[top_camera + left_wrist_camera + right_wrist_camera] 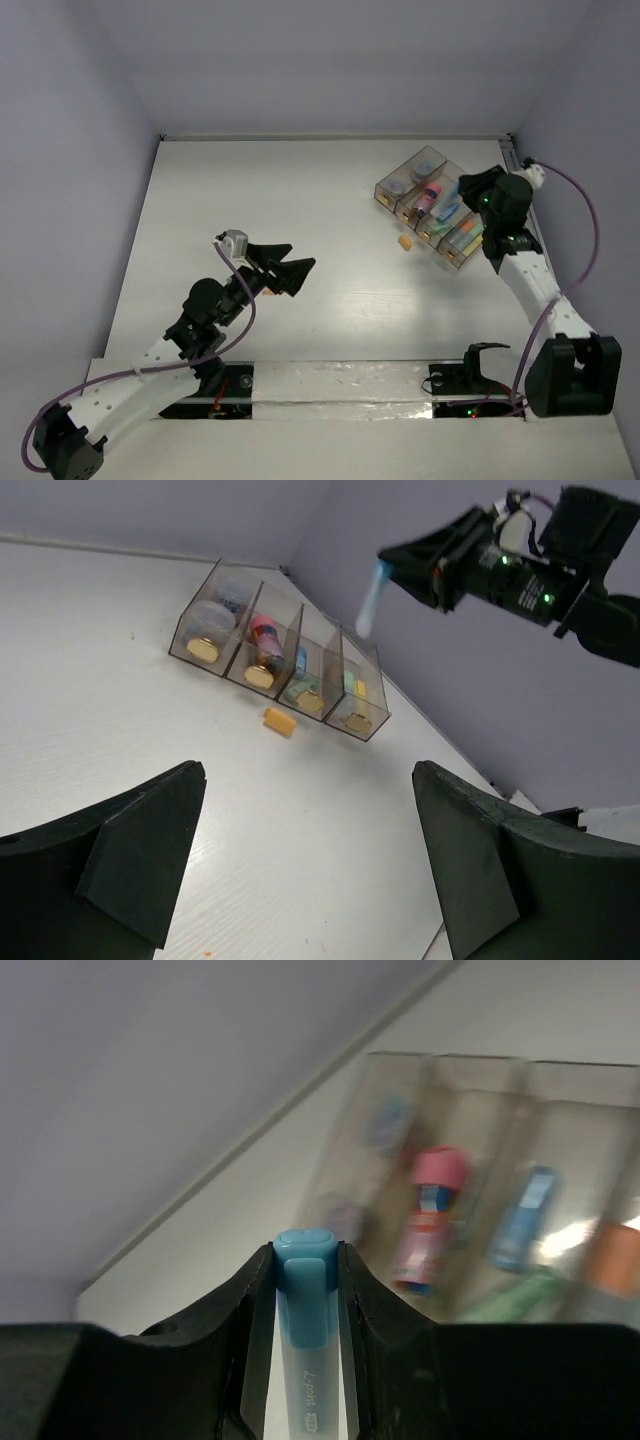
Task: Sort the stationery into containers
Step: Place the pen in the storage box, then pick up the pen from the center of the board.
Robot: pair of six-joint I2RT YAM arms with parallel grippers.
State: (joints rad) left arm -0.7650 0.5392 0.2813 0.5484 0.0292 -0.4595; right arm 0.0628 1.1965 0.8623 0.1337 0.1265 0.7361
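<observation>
The white tabletop [300,200] carries a smoky translucent four-compartment plastic tray [378,695] below the right gripper [472,186], and a stubby orange piece [405,243] beside it, well ahead of the left gripper [292,262].

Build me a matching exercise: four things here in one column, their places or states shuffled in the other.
1. blue marker
2. pink marker
3. orange piece
4. left gripper

A. open, holding nothing
B. on the table, just outside the tray
C. clamped in the right gripper
D. inside a tray compartment

Pairs: 1-C, 2-D, 3-B, 4-A
</observation>
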